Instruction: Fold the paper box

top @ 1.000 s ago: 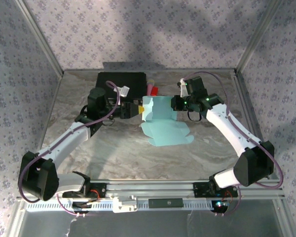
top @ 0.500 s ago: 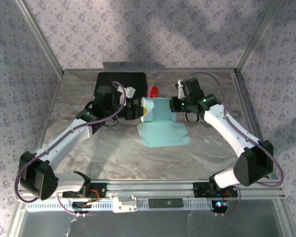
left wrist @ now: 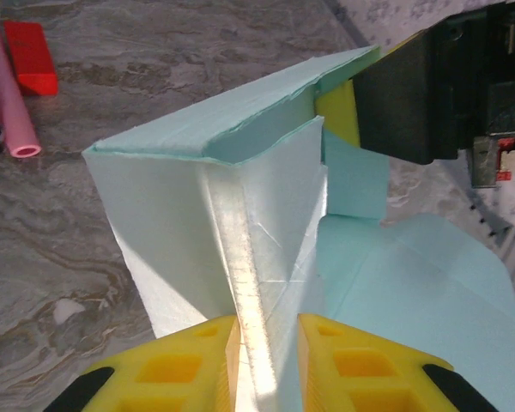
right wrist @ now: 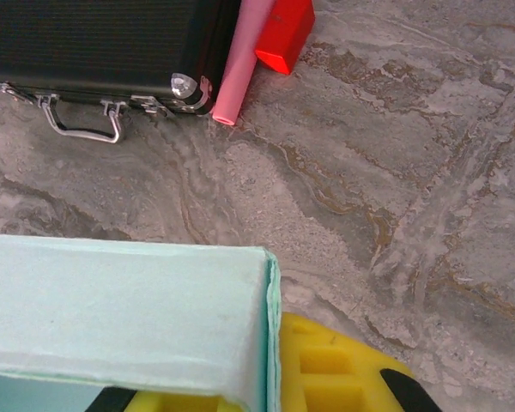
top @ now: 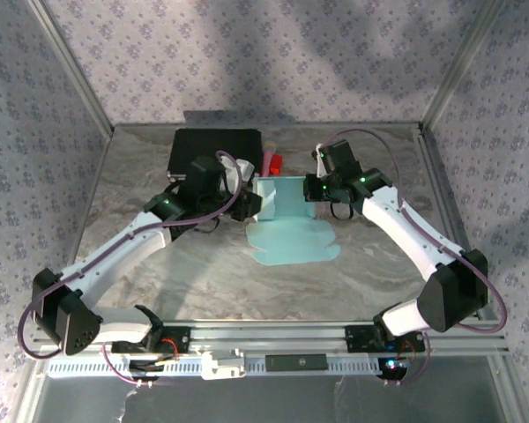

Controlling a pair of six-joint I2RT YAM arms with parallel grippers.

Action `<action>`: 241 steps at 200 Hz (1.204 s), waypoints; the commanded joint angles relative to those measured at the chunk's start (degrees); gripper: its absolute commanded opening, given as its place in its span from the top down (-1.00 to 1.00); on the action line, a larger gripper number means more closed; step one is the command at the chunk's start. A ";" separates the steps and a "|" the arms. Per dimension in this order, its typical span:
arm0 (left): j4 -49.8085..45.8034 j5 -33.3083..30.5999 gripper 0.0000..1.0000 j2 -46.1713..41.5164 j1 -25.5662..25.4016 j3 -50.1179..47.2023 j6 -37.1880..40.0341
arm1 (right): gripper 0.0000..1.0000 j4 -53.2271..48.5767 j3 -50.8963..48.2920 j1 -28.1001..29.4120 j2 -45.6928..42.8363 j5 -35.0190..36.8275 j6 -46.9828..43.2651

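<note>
The paper box (top: 291, 240) is pale blue card at the table's middle, with its far part folded upright and the rest lying flat. My left gripper (top: 249, 201) is at the raised part's left corner. In the left wrist view its yellow fingers (left wrist: 189, 365) sit on either side of a folded ridge of the paper box (left wrist: 197, 206), still part open. My right gripper (top: 312, 189) holds the right end of the raised wall. In the right wrist view the paper box (right wrist: 112, 300) edge runs between the right gripper (right wrist: 270, 390) pads. Its yellow pad (left wrist: 337, 110) presses the wall's far end.
A black case (top: 213, 145) lies behind the left arm at the back. A pink tube (top: 268, 159) and a red block (top: 277, 162) sit just beyond the box, beside the case (right wrist: 86, 39). Metal frame posts and patterned walls bound the marbled table (top: 379, 264).
My left gripper has stayed at the box's left corner and narrowed onto the fold. The box has shifted a little. The right gripper has stayed shut on the wall.
</note>
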 commanded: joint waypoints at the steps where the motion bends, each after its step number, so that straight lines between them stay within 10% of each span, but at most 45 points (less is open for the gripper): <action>1: -3.43 -7.17 0.54 1.82 -2.28 2.96 2.53 | 1.00 0.80 3.18 1.48 0.24 -1.70 2.03; 241: -9.28 -36.73 0.65 11.15 -14.54 11.26 4.90 | 1.00 -2.22 4.36 7.31 0.61 3.85 9.31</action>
